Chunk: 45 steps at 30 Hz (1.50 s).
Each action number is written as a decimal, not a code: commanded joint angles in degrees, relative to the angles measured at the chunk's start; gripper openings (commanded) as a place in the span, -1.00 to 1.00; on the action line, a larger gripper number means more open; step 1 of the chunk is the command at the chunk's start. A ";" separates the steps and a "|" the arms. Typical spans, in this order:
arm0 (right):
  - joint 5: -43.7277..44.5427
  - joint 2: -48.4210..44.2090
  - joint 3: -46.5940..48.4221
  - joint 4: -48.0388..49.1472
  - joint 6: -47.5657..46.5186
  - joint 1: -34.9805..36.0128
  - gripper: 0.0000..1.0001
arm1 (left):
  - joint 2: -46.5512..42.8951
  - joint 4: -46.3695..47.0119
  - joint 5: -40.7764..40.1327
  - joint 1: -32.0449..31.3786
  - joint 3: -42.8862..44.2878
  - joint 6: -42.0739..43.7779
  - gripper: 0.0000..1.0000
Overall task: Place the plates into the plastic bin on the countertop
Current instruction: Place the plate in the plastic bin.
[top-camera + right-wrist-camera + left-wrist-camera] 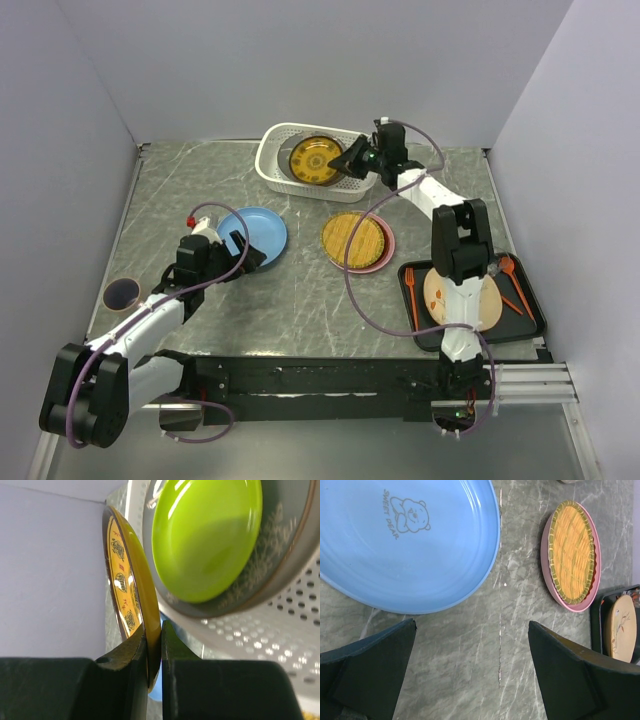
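Right tool (352, 158), top view: clamped on rim of brown-rimmed amber round plate w/ deer figures (315, 160), held tilted over white perforated plastic bin (270, 165) at far side of dark grey marble-veined tabletop (300, 300). Left tool (245, 256) jaws apart, just beside pale blue round plate (258, 228), plate not between them. Woven straw plate (352, 238) sits on pink plate (388, 251) mid-tabletop; cream plate (455, 295) on flat black tray (530, 322), right.

Left wrist: left tool (472, 672) wide apart, nothing between. Blue plate (410, 545) lies flat ahead, glossy, low rim.

Right wrist: right tool (154, 650) pinches amber plate (131, 595) by edge only, thin bite, plate on edge. Beyond it lime green glossy plate (205, 535) lies in greyish sprig-patterned plate (287, 547), both inside bin (280, 635).

Judgement: plates stiff, glazed, prob. slippery + chip-prone. Weighty for a rim pinch, so could swing or slip. Hold at rim w/ deep bite; lower gently onto stack, don't drop. Blue plate lies flat: needs a jaw under its lip.
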 commanded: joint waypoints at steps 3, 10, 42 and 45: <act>-0.74 3.22 8.23 -0.16 0.90 -0.96 -1.00 | -0.61 -1.24 -0.58 -0.15 3.21 2.46 0.99; -0.74 7.27 12.37 -0.34 2.57 -1.05 -1.00 | -0.52 -0.46 0.29 -0.16 2.95 1.94 0.99; 2.07 14.30 18.43 -0.33 5.39 -0.79 -0.88 | -2.19 -1.68 0.73 -0.15 2.25 2.37 0.99; 1.81 15.27 19.57 -0.86 4.78 -0.52 -0.78 | -1.93 -1.33 1.17 -0.15 2.07 2.11 0.99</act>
